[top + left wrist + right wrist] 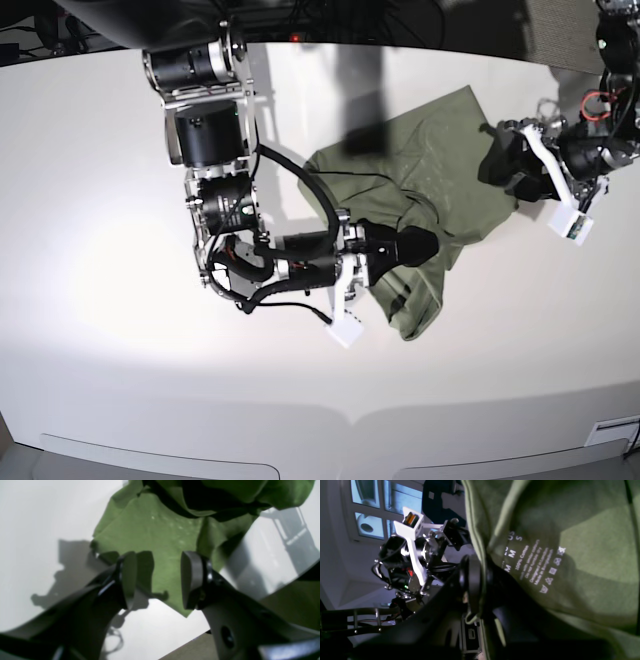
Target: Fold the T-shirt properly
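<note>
T-shirt is lying crumpled on the white table, unfolded. Right gripper is pinching fabric near the printed neck label, jaws pressed together; left gripper is hovering spread over a hem corner, holding nothing. Step: spreading flat. Next calls for left closing on that corner

T-shirt cut by frame edges | label text mostly legible | right jaws visible on both sides of cloth

White table, curved front edge; crumpled green T-shirt lies on it, right of centre.
</note>
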Robot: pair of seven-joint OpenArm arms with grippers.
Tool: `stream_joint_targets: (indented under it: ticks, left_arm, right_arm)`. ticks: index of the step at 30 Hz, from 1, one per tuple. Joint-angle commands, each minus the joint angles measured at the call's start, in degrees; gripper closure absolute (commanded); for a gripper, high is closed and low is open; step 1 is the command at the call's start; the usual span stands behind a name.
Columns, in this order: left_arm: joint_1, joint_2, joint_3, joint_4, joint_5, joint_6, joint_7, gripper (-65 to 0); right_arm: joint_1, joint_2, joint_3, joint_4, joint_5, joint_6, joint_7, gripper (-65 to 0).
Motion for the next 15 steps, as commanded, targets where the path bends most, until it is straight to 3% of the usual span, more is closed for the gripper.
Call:
stream_joint_targets:
  ticks: [1,12,15]
  left_arm:
    - [0.3,-0.2,-0.4,1.0,1.2,0.0,-2.0,-28.1]
    - [1.6,6.1,3.0,0.9,17.3,0.2,-10.0,-28.2]
    - [1.6,6.1,6.6,0.9,23.6,4.5,-11.2,-28.2]
  right_arm:
    - [1.8,-0.6,0.0,1.0,1.8,0.3,0.5,0.0]
    - [2.3,-0.9,0.0,1.0,1.8,0.3,0.5,0.0]
    - [2.8,-0.9,0.0,1.0,1.9,0.3,0.5,0.0]
